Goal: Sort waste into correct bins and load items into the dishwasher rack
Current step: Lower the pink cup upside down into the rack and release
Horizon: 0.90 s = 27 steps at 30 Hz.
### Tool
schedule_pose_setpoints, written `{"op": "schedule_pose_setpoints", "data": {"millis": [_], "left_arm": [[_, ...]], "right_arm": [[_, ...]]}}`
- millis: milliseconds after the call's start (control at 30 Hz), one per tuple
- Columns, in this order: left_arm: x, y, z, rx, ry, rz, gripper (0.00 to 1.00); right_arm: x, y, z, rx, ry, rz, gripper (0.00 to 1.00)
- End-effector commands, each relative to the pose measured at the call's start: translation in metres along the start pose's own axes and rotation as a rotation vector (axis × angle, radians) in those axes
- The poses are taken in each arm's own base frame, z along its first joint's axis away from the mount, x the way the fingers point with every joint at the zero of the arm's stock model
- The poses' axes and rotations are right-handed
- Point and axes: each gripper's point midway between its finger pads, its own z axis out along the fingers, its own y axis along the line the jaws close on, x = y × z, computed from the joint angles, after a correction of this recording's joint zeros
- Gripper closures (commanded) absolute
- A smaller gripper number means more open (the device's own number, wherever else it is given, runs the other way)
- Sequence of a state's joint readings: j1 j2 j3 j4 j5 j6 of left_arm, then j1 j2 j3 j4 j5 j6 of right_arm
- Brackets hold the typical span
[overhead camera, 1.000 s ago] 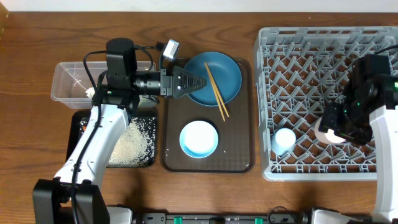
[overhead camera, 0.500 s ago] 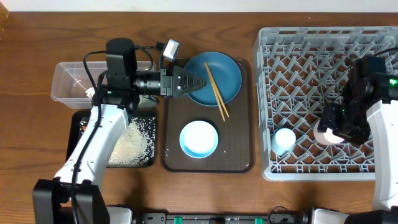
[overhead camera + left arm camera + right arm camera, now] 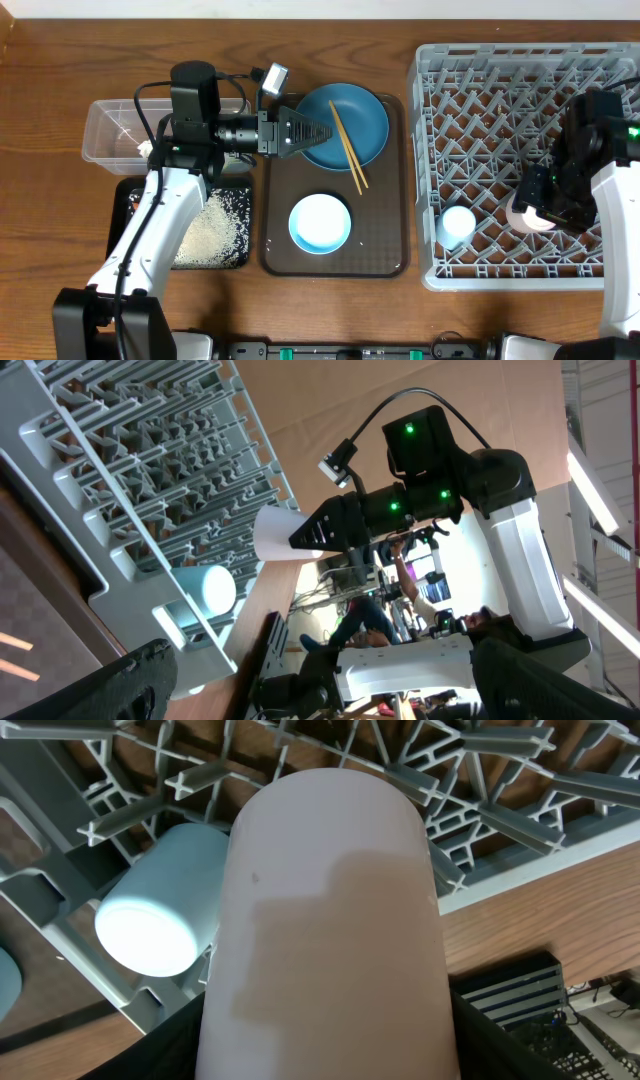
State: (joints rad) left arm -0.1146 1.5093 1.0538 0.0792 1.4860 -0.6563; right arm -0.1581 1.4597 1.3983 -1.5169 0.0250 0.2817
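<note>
Pink cup (image 3: pixel 330 920) clamped by the right gripper (image 3: pixel 540 200) (rack (image 3: pixel 480 110) pegs wait below its jaws); left gripper (image 3: pixel 315 131) gapes empty.

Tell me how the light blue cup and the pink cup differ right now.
Colour: the light blue cup is pale blue, the pink cup pale pink. State: the light blue cup sits free in the dishwasher rack; the pink cup is clamped in the right gripper. Place: the light blue cup is left of the pink cup. Both are plain cups near the rack's front.
</note>
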Motion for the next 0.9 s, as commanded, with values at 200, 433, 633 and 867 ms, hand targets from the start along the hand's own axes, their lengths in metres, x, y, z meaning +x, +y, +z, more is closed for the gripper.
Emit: {"op": "schedule_pose_setpoints", "data": {"millis": [200, 433, 633, 867], "left_arm": [[0.001, 0.000, -0.001, 0.003, 0.001, 0.013, 0.04], [0.001, 0.000, -0.001, 0.003, 0.001, 0.014, 0.04], [0.001, 0.000, -0.001, 0.003, 0.001, 0.013, 0.04], [0.001, 0.000, -0.001, 0.003, 0.001, 0.013, 0.04]], "right_arm": [[0.000, -0.008, 0.007, 0.023, 0.006, 0.027, 0.58], [0.000, -0.008, 0.019, 0.025, 0.013, 0.011, 0.58], [-0.005, -0.011, 0.027, 0.046, -0.006, 0.012, 0.58], [-0.001, -0.011, 0.045, 0.051, 0.013, 0.012, 0.58]]}}
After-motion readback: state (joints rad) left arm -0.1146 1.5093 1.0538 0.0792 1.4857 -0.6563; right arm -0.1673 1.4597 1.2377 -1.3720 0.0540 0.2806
